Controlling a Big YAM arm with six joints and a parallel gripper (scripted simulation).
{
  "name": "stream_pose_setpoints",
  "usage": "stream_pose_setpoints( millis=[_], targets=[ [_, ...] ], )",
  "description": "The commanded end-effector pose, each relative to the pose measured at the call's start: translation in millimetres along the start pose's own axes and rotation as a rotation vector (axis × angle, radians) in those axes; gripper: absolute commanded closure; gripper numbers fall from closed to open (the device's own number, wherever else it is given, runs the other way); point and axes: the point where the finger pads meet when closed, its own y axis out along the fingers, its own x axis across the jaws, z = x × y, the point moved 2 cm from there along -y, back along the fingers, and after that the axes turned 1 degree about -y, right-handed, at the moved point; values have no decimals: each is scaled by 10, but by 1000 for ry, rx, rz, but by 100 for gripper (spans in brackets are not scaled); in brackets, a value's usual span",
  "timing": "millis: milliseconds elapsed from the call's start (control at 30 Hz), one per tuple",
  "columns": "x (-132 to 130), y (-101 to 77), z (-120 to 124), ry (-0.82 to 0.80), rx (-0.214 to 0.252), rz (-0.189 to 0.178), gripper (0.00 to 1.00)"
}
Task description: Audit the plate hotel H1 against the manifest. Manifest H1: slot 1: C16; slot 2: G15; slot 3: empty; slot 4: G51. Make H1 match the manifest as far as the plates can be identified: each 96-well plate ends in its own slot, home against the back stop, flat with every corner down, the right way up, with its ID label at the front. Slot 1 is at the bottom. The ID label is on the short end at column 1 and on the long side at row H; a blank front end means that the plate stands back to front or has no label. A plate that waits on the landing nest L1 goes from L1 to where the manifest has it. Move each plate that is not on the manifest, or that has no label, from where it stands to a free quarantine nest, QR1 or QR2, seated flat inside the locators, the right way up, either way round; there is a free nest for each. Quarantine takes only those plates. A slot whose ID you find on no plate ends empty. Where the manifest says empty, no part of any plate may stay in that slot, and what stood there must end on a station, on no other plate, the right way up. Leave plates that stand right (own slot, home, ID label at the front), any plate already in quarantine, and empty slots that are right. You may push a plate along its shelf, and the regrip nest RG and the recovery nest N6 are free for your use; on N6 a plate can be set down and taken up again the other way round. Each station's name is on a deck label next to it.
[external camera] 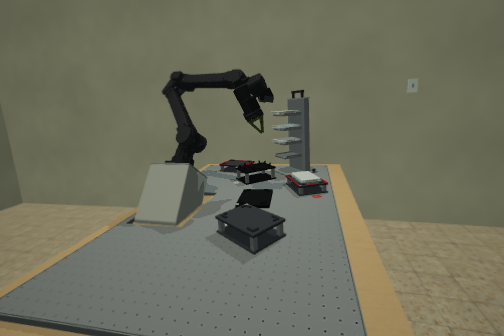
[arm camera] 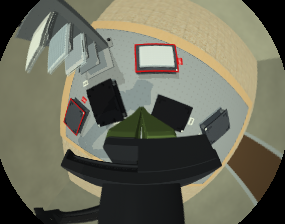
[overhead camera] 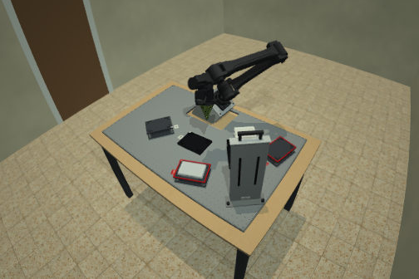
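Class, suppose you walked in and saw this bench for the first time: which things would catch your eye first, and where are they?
The black arm arches high over the back of the table, its gripper shut on nothing, green fingers pointing down in mid-air short of the shelves. The tall grey plate hotel stands near the front right edge. Left of it, a red-rimmed nest holds a white plate.
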Motion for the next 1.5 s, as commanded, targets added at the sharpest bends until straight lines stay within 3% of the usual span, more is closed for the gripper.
stream_pose_setpoints(
  millis=[0,233,333,800,867,933,1000,1467],
  targets=[
    [-52,-55,-4,-58,-61,14,100],
    [-58,-54,13,-134,-144,-14,100],
    [-85,-32,26,-133,-149,-22,100],
    [-75,-46,52,-285,-320,-77,100],
    [-75,-46,52,-285,-320,-77,100],
    [48,7,61,-310,-331,-106,100],
    [114,12,65,-325,-348,-113,100],
    [512,38,67,-323,-350,-108,100]
  ],
)
